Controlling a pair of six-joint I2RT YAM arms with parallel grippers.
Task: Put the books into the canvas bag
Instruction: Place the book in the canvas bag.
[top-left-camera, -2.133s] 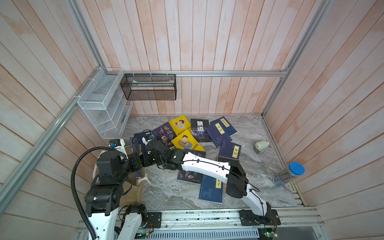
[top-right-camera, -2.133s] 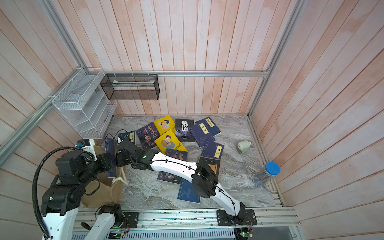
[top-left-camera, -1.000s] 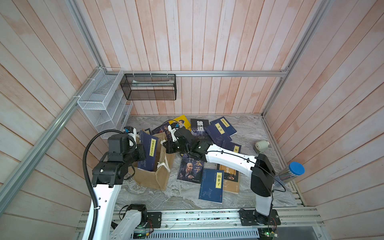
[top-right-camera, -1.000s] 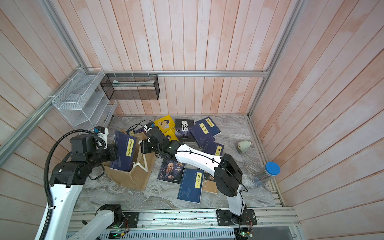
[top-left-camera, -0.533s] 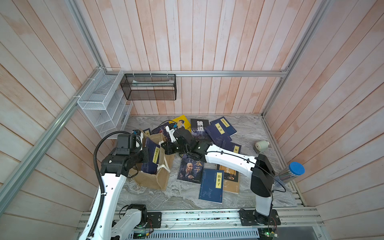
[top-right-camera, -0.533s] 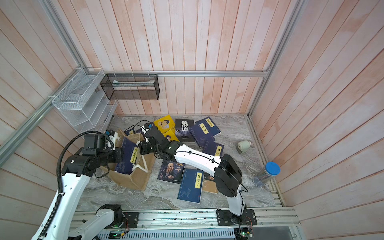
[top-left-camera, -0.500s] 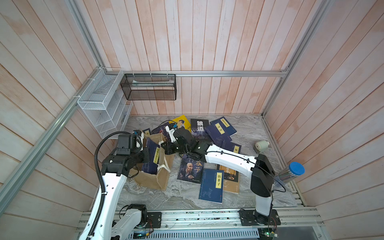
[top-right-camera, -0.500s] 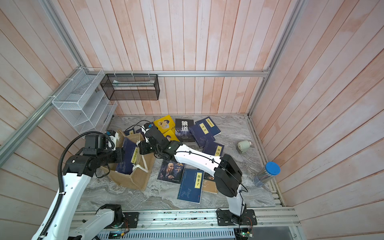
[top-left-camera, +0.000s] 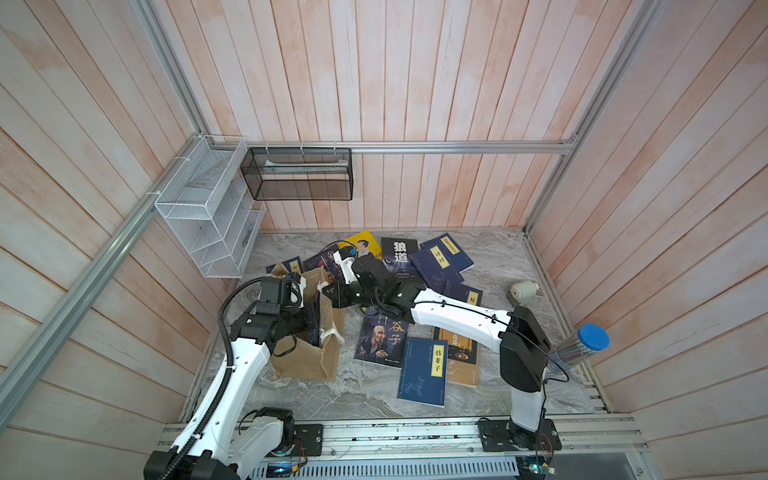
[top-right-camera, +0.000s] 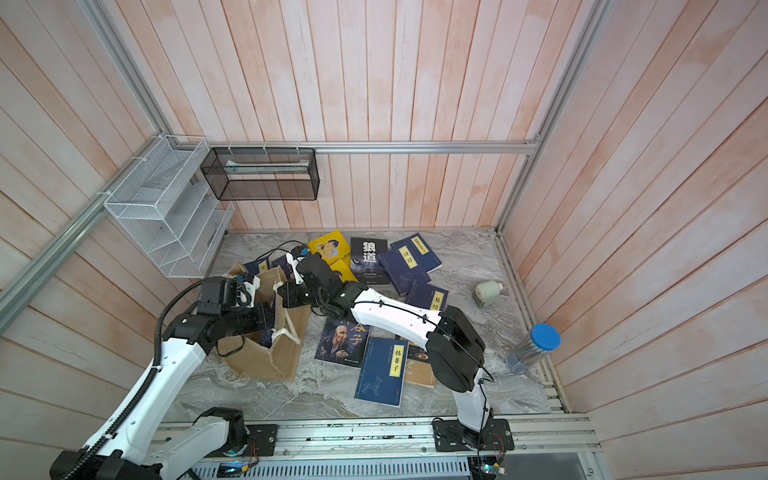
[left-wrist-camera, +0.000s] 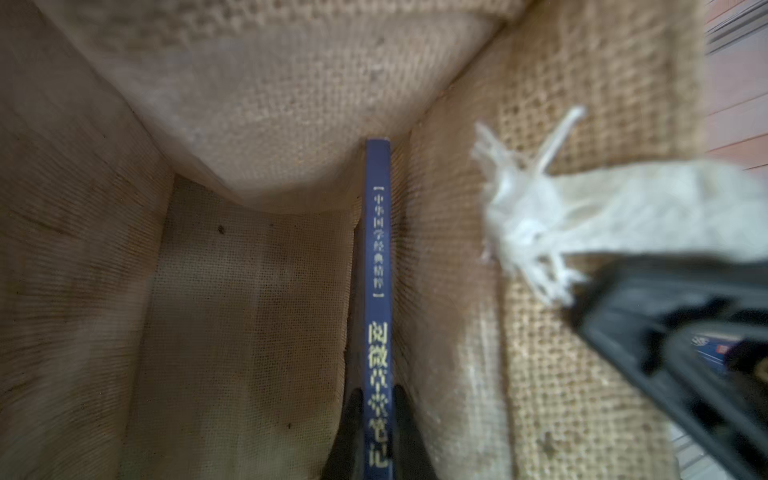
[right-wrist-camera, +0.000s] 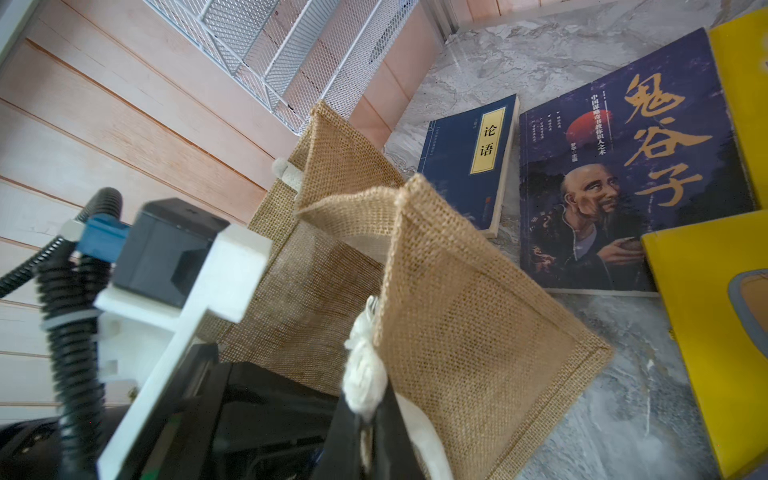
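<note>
The grey marbled worktop (top-left-camera: 353, 395) carries a tan bag (top-left-camera: 307, 357) standing near its left edge. Books (top-left-camera: 424, 370) lie flat beside and behind it, several overlapping. A white roll (top-left-camera: 524, 289) and a blue-capped tube (top-left-camera: 582, 347) sit toward the right edge.

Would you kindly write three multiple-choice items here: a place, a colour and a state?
1. Where is the navy book that the left fingers pinch? A on the table; B in the white rack; C inside the canvas bag.
2. What colour is the clear tube's cap? A blue; B red; C green.
3. How are the right fingers? A spread wide; B shut on the bag's rope handle; C holding a yellow book.
C: burlap walls surround its spine. A: the cap is plainly blue. B: they pinch the white rope.
</note>
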